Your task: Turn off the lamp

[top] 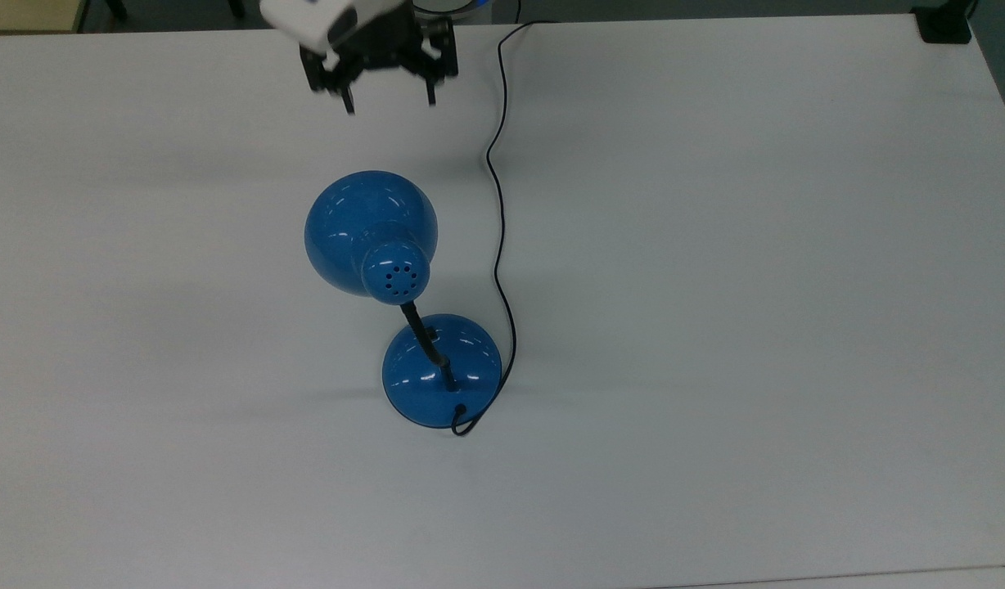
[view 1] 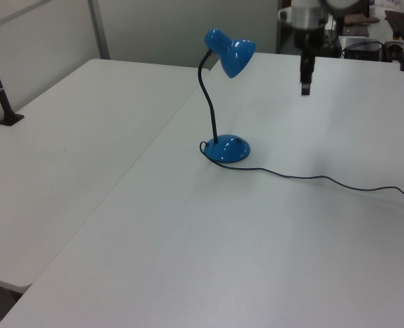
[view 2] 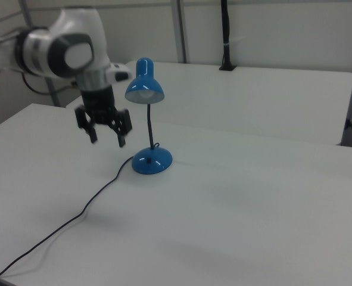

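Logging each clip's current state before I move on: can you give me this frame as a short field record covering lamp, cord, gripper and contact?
lamp: blue desk lamp, upright on the white table
lamp base: blue dome, black gooseneck rising from it
cord: thin black cord trailing from the base across the table
gripper: gripper raised above the table, fingers spread open, holding nothing
contact: none between gripper and lamp

My white arm hung in the air, my black two-finger gripper (top: pixel 388 102) (view 2: pixel 107 141) (view 1: pixel 305 90) pointing downward, fingers spread apart.
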`<state>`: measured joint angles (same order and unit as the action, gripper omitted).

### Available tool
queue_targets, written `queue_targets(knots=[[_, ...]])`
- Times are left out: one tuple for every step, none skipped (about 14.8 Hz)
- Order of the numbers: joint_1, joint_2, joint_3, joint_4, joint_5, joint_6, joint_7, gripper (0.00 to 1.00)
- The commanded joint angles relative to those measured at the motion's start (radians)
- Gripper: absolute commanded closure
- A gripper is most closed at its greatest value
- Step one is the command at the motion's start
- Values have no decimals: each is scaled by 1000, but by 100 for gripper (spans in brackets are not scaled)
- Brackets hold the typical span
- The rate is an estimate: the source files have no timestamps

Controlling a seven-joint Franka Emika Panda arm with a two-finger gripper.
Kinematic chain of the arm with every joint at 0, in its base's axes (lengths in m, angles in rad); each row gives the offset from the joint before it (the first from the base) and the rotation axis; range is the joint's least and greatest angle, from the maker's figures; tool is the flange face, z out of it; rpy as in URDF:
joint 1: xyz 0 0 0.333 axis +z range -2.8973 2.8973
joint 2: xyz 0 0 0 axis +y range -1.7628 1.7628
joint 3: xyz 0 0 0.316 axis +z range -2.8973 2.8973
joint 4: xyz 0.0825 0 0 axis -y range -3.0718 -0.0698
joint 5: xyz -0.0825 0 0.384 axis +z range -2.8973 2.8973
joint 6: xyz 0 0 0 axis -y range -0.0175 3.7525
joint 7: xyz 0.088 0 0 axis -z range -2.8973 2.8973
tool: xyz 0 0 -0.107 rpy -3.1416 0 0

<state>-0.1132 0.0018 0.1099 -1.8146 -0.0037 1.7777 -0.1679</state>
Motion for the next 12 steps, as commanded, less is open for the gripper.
queue_targets(knots=[[10,-92,-7,27,10,-58,71,0],[14,-97,-9,44,10,-58,74,0],[23,-97,-18,63,10,-61,74,0],[39,-97,-41,84,10,-61,73,0],[61,-95,-71,89,8,-63,68,0],[79,-95,-94,89,10,-61,65,0],[84,-92,-101,89,10,-57,74,0],[84,-89,-98,90,8,-54,74,0],[84,-88,-98,92,5,-54,71,0],[84,-91,-96,90,4,-60,73,0],[84,-94,-95,90,4,-63,73,0],[84,-94,-95,90,4,-64,73,0]])
